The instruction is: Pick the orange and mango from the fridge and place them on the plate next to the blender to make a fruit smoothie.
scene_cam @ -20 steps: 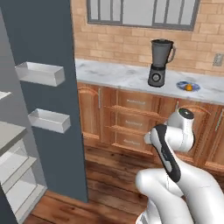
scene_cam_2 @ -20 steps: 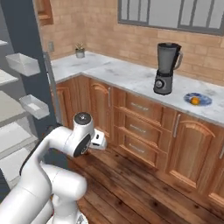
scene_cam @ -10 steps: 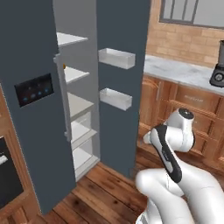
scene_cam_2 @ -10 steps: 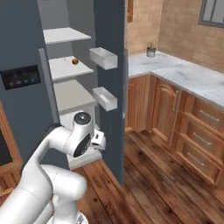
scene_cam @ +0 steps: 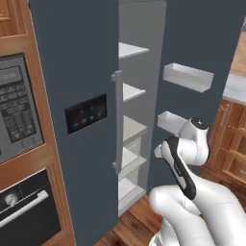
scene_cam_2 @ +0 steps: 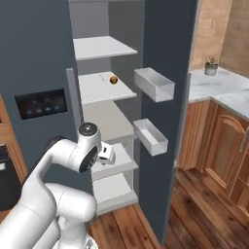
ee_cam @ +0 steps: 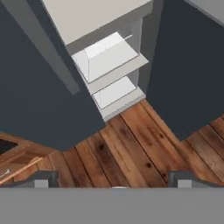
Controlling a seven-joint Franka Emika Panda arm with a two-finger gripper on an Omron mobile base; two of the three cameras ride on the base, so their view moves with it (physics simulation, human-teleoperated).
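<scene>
The fridge [scene_cam_2: 39,58] stands with its right door [scene_cam_2: 168,97] swung open and its left door, carrying the black panel [scene_cam: 86,113], closed. The mango [scene_cam_2: 113,80] lies on the second white shelf [scene_cam_2: 99,88], near that shelf's back edge, at 12 o'clock above the robot's wrist in the right base view. Two white door bins [scene_cam_2: 154,83] project from the open door toward the shelves, narrowing the gap at the shelf fronts. The hand [ee_cam: 111,180] hangs low in front of the lower shelves, tilted down toward the wooden floor [ee_cam: 131,153]; its fingertips [ee_cam: 41,179] sit wide apart with nothing between them. Open floor lies at 12 o'clock from the hand, between both door edges. A marble countertop [scene_cam_2: 219,90] lies beyond the open door.
</scene>
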